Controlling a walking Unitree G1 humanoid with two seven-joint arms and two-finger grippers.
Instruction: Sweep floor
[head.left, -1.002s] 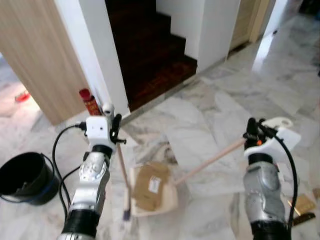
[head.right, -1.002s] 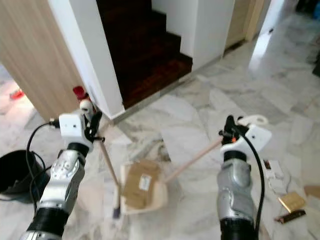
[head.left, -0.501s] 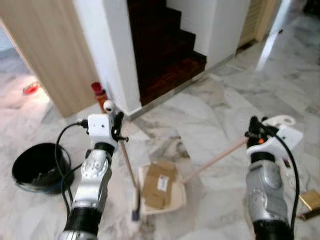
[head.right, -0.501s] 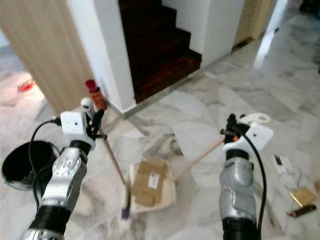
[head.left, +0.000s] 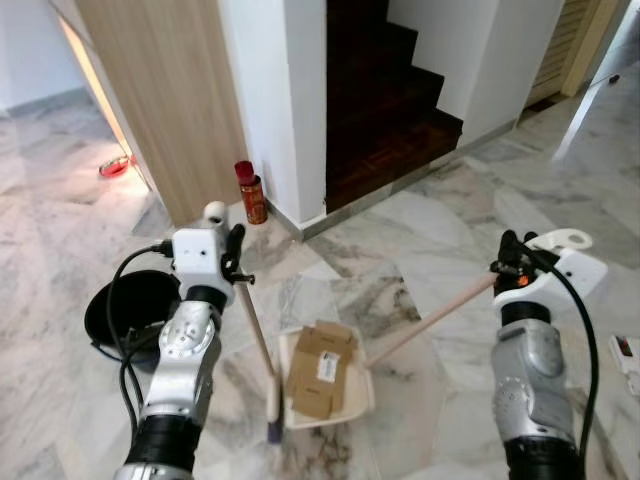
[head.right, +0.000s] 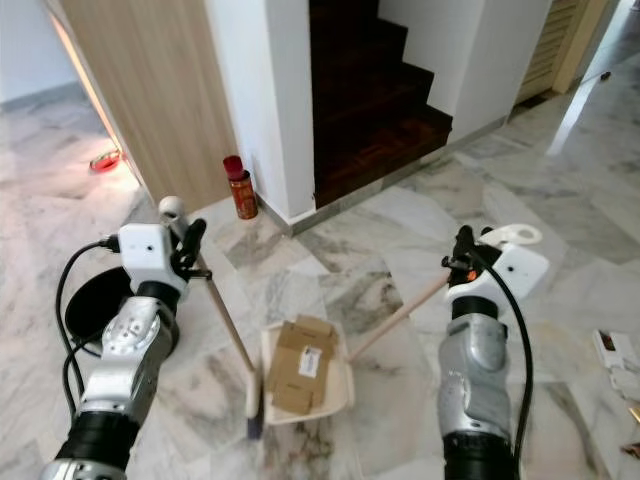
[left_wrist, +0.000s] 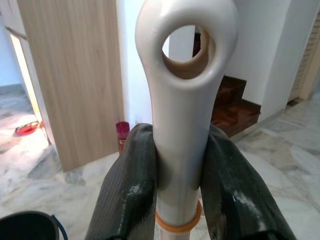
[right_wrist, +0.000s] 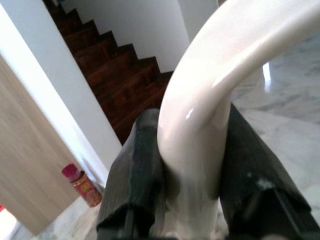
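The left end effector (left_wrist: 177, 190) pinched the one broom (head.left: 256, 340) by its handle top; the right end effector (right_wrist: 192, 175) clamped the one dustpan (head.left: 325, 385), which lay on the marble floor (head.left: 440, 240) between the arms, holding one cardboard piece (head.left: 322, 368)

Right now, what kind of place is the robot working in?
Most likely a hallway in a home, at the foot of a staircase: dark wooden stairs rise between white walls, the marble floor is polished, and a light wood panel stands beside a red spray can.
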